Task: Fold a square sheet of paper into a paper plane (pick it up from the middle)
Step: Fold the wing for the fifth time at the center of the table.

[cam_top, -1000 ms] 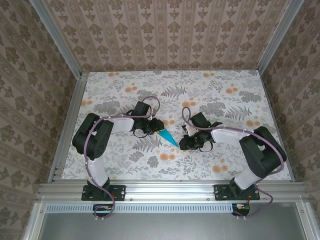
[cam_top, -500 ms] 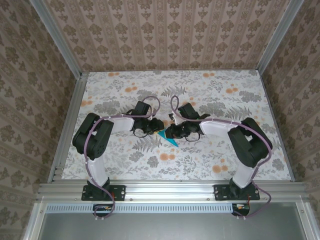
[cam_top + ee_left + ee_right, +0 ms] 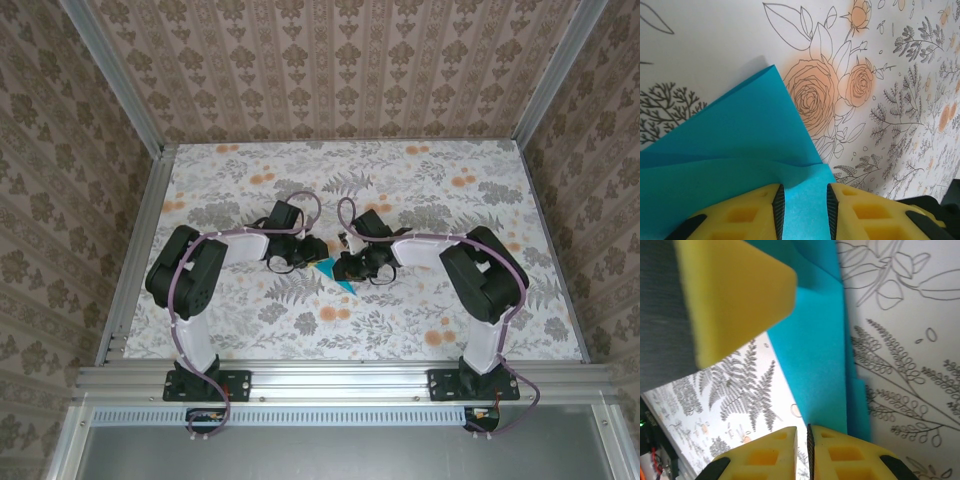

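1. Since a second ago the right arm has swung leftward across the floral surface (image 3: 430, 320). The right tool (image 3: 808, 430) now sits over the paper plane (image 3: 339, 281), close beside the left tool (image 3: 803, 200); before, it stood just right of the plane's tip. The plane and the left tool have not shifted.
2. The left tool's yellow fingers (image 3: 740, 217) stand a little apart at the plane's upper-left end. Turquoise paper lies flat in the gap; I cannot tell whether they press it.
3. The plane lies mid-surface between the two tools. It is plain bright turquoise and narrow, tapering to a point aimed toward the near right, with one folded flap overlapping another along a sharp edge.
4. The right tool's jaws are all but together at the paper's long edge; whether paper is nipped between them I cannot tell. The left tool's blurred yellow finger crowds the upper left of the right wrist view.
5. Patterned walls (image 3: 330, 70) enclose the surface, and an aluminium frame (image 3: 340, 380) runs along its near edge.
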You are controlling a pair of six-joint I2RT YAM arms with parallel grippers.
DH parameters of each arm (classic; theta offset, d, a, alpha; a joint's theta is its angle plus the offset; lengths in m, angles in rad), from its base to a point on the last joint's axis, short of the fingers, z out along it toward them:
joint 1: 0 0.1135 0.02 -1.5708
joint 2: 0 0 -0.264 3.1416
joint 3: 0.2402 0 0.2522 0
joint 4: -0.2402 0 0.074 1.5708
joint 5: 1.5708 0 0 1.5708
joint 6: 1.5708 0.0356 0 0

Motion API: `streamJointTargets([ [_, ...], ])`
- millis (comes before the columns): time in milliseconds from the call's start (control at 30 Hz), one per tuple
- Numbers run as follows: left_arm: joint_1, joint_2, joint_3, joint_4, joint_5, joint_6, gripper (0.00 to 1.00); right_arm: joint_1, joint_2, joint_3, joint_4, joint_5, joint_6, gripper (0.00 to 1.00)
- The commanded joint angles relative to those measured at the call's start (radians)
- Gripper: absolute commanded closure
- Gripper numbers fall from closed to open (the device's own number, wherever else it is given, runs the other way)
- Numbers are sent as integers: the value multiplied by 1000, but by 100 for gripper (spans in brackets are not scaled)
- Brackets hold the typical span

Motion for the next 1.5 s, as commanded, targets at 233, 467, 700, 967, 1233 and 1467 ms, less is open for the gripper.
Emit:
streamJointTargets([
  [233, 1, -131, -26, 25, -26, 42, 66, -13, 28, -14, 3, 47, 52, 85],
  [467, 3, -127, -98, 93, -24, 24, 65, -23, 31, -37, 27, 45, 87, 85],
  [700, -4, -81, -85, 106, -10, 22, 66, -23, 41, -32, 13, 41, 82, 85],
  [967, -9, -60, -69, 139, 17, 17, 66, -21, 55, -16, -24, 43, 58, 85],
  [1233, -15, -42, -55, 129, 15, 22, 66, -18, 68, -7, -57, 71, 38, 85],
  [1467, -13, -35, -50, 79, -44, 13, 67, -16, 72, 0, -85, 101, 28, 85],
])
